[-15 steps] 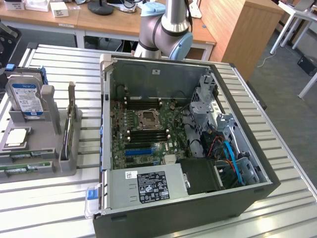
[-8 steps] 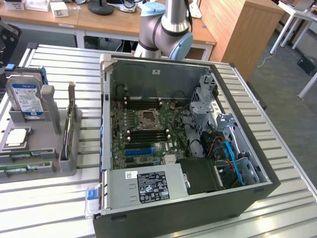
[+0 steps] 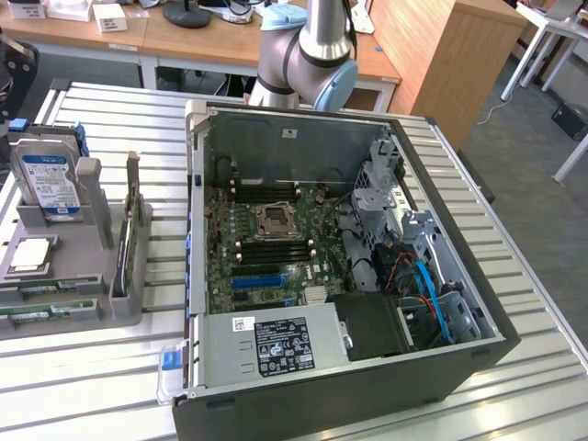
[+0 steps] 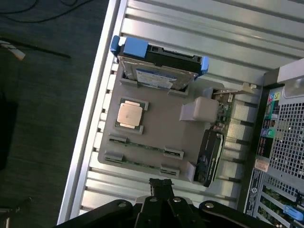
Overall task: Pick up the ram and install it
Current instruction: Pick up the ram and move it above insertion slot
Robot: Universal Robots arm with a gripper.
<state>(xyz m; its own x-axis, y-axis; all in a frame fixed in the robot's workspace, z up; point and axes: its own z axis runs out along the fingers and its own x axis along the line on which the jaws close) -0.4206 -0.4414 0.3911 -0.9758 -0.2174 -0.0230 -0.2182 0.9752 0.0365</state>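
Near parts tray (image 4: 164, 130), wrist view: end effector (image 4: 161, 183) closed, empty; ram (image 4: 144, 145) in tray.

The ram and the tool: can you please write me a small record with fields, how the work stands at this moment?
ram: standing on edge in the grey holder, near the processor chip, not picked up
tool: shut, holding nothing, apart from the ram
grey holder: on the slatted table, at the exterior view's left of the computer case
memory slots: black, beside the socket inside the open computer case
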